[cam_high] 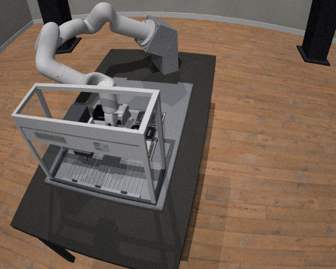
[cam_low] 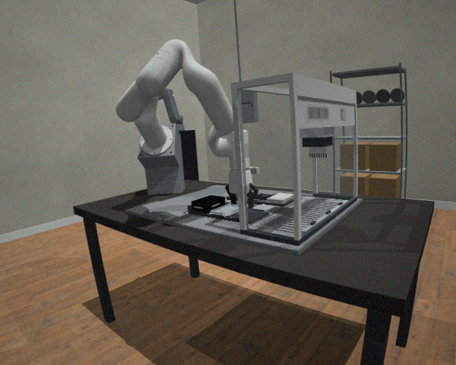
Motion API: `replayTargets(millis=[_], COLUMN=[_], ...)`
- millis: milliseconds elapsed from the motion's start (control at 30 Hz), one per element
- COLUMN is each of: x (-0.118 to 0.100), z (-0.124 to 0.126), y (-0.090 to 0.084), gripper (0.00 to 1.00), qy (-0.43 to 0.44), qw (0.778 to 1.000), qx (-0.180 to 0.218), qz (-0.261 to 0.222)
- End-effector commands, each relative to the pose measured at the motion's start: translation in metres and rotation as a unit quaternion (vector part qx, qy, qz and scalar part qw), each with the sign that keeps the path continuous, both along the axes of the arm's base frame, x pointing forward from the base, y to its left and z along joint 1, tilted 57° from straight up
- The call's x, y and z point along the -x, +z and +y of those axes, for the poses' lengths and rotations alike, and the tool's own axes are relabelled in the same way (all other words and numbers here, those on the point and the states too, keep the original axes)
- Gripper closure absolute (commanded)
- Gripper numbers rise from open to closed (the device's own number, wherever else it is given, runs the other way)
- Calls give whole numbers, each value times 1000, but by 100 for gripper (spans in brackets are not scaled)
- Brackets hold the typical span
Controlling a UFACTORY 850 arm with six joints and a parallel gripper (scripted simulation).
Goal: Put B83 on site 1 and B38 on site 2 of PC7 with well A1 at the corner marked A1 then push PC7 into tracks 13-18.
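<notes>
In the side view my gripper point(cam_low: 242, 199) hangs low over the apron, partly behind a white frame post. Its fingers stand wide open and I see nothing between them. A black deep-well block point(cam_low: 207, 203) lies to its left, toward the arm's base. A white plate point(cam_low: 224, 210) lies flat just beside and below the fingers. Another white plate point(cam_low: 279, 197) lies to the right, near the rails point(cam_low: 299, 214). In the overhead view the wrist point(cam_high: 111, 115) reaches down inside the frame, with the black block point(cam_high: 98, 111) beside it. The fingers, the carrier and the labels are hidden or too small to read.
The white instrument frame point(cam_high: 87, 127) stands over the rails point(cam_high: 104, 176), and its top beam crosses in front of the wrist. A black pipetting head point(cam_low: 317, 142) hangs inside. The nest row point(cam_high: 150, 133) runs along the right side. A shelf with boxes point(cam_low: 369, 157) stands behind the table.
</notes>
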State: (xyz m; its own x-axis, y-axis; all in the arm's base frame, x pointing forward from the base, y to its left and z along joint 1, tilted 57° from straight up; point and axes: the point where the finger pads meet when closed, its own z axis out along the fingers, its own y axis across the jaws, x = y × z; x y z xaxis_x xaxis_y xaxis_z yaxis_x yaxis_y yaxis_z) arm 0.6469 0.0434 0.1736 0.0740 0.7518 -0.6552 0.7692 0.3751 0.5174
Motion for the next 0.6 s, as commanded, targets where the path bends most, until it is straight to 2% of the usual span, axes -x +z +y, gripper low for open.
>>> replayTargets(millis=[0,567], x=[0,0], z=[0,-3], y=[0,3], gripper=[0,0], qy=[0,0], qw=[1000,1000], qx=[0,0], qz=[0,0])
